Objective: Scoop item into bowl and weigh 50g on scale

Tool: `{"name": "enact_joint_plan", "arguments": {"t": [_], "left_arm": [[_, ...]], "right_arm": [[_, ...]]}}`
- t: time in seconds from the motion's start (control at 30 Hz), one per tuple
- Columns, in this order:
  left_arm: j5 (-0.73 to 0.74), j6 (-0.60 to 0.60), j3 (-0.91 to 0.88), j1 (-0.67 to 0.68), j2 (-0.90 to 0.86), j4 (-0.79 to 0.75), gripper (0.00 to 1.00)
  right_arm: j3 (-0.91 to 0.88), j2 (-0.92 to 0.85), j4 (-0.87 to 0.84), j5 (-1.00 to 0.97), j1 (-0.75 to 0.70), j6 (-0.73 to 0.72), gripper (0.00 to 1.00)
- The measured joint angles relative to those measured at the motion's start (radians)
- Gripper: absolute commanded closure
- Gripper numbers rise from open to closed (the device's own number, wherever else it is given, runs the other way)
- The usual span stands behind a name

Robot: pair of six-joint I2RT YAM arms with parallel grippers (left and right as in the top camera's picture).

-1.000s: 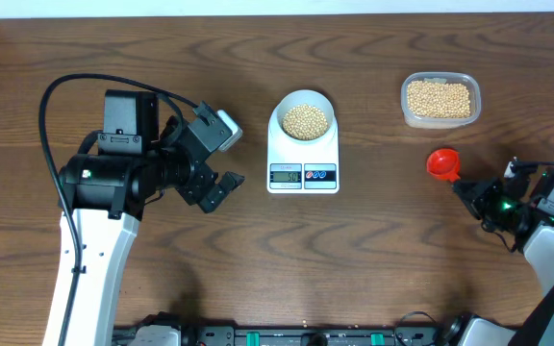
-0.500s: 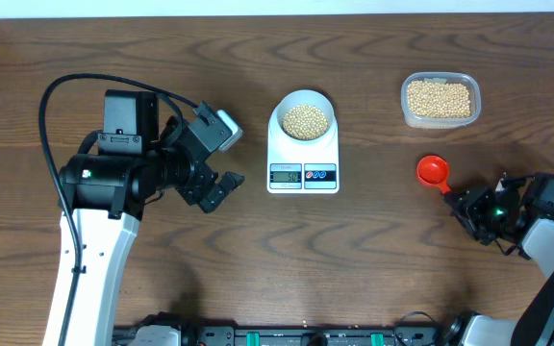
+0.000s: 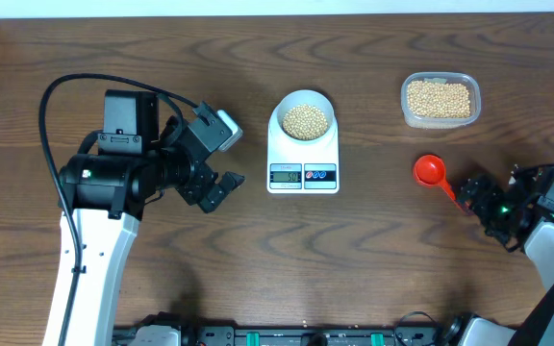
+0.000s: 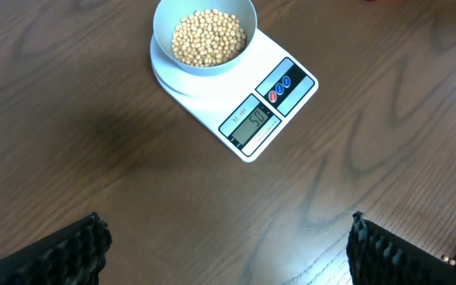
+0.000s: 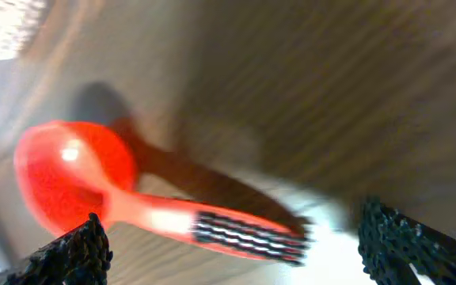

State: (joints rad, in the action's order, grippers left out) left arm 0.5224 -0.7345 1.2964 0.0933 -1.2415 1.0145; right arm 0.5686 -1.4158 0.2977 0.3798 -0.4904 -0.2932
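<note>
The bowl (image 4: 161,32) of beans (image 4: 208,36) sits on the scale (image 4: 212,99).

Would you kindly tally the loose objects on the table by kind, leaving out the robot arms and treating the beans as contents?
Containers: 2, the white bowl and the clear tub
Scales: 1, the white scale
Scoops: 1, the red scoop
Total: 4
</note>
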Motion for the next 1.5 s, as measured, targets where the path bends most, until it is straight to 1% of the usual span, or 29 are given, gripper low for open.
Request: {"name": "enact_joint_plan", "arguments": {"t": [0.17,0.3,0.4,0.6,0.77,0.87,1.13,1.37,1.5], "left_arm": [[0.000,0.000,0.000,0.000,0.000,0.000,0.02],[0.000,0.000,0.000,0.000,0.000,0.000,0.02],[0.000,0.000,0.000,0.000,0.000,0.000,0.02],[0.000,0.000,0.000,0.000,0.000,0.000,0.02],[0.000,0.000,0.000,0.000,0.000,0.000,0.02],[0.000,0.000,0.000,0.000,0.000,0.000,0.02],[0.000,0.000,0.000,0.000,0.000,0.000,0.02],[0.000,0.000,0.000,0.000,0.000,0.000,0.02],[0.000,0.000,0.000,0.000,0.000,0.000,0.02]], "right_arm": [[-0.024,0.112,-0.006,-0.107,0.000,0.145,0.01],[-0.025,0.200,-0.027,-0.124,0.000,0.200,0.01],[-0.027,0.285,-0.094,-0.119,0.000,0.222,0.01],[-0.028,0.481,-0.367,0.019,-0.001,0.237,0.01],[-0.028,0.513,-0.576,0.063,-0.001,0.242,0.01],[-0.027,0.513,-0.645,0.097,-0.001,0.242,0.01],[-0.027,0.512,-0.651,0.279,0.002,0.243,0.01],[-0.027,0.516,-0.649,0.324,0.070,0.243,0.01],[-0.027,0.516,-0.647,0.329,0.078,0.235,0.01]]}}
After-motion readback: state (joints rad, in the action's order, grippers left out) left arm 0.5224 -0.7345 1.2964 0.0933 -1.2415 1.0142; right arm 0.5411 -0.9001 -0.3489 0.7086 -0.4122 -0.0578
